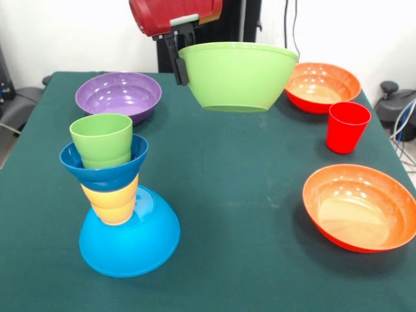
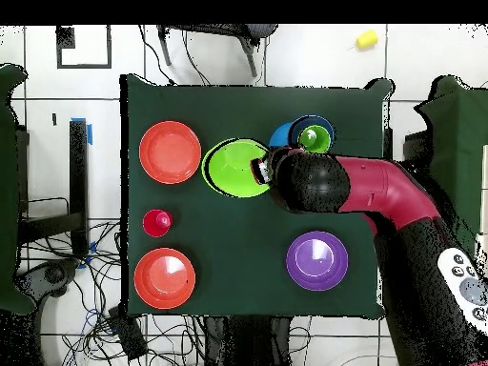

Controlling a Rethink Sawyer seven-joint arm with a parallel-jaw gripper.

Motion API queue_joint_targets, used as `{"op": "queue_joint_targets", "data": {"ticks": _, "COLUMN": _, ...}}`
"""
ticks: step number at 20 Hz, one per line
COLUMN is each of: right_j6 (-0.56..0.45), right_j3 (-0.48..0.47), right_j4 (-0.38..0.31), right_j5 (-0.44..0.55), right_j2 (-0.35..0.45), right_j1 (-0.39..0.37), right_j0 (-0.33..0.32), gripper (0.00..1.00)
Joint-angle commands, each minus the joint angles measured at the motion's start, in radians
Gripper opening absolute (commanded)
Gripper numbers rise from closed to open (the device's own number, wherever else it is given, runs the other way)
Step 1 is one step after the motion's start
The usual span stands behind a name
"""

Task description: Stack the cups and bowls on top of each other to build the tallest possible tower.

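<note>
Front view: the tower (image 1: 120, 208) stands at the near left of the green tabletop (image 1: 227, 214). Its base is the large light-blue bowl (image 1: 133, 244), upside down and tilted. On it sits a yellow cup (image 1: 112, 201), then the small dark blue bowl (image 1: 104, 166), upright, with the green cup (image 1: 102, 140) standing inside it. The whole pile leans a little to the left. Behind it the purple bowl (image 1: 119, 94) rests upright and empty. At the right, two orange bowls – one far (image 1: 322, 86), one near (image 1: 361, 207) – lie upright and empty, with the red cup (image 1: 347, 127) upright between them, apart from both. The hand (image 1: 179, 65) hangs from the red arm (image 1: 174, 14) and pinches the left rim of the green bowl (image 1: 237, 75), which is off the tabletop, upright and empty; one dark finger (image 1: 181, 68) lies against the bowl's outer wall.

Overhead view: the green bowl (image 2: 236, 167) shows as an empty round between the tower (image 2: 303, 135) and one orange bowl (image 2: 170, 151), with the hand (image 2: 259, 172) at its rim nearest the arm (image 2: 362, 191). The green cup (image 2: 314, 139) sits in the dark blue bowl's ring, the light-blue bowl (image 2: 281, 135) peeping out beside it. The red cup (image 2: 156, 222) lies between the two orange bowls, the second (image 2: 164, 276) at the tabletop's corner. The purple bowl (image 2: 316, 260) is empty, well apart from the rest.
</note>
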Motion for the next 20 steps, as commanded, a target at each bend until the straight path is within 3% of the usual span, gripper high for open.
{"op": "queue_joint_targets", "data": {"ticks": 1, "right_j6": 0.134, "right_j3": -0.006, "right_j4": 0.01, "right_j5": -0.021, "right_j2": -0.054, "right_j1": 0.02, "right_j0": 0.028, "gripper": 0.0}}
{"op": "queue_joint_targets", "data": {"ticks": 7, "right_j6": 0.123, "right_j3": 0.0, "right_j4": 0.03, "right_j5": 0.0, "right_j2": -0.043, "right_j1": 0.002, "right_j0": 0.017, "gripper": 0.0}}
{"op": "queue_joint_targets", "data": {"ticks": 20, "right_j6": 0.113, "right_j3": 0.003, "right_j4": -0.017, "right_j5": -0.048, "right_j2": -0.065, "right_j1": 0.04, "right_j0": 0.022, "gripper": 0.0}}
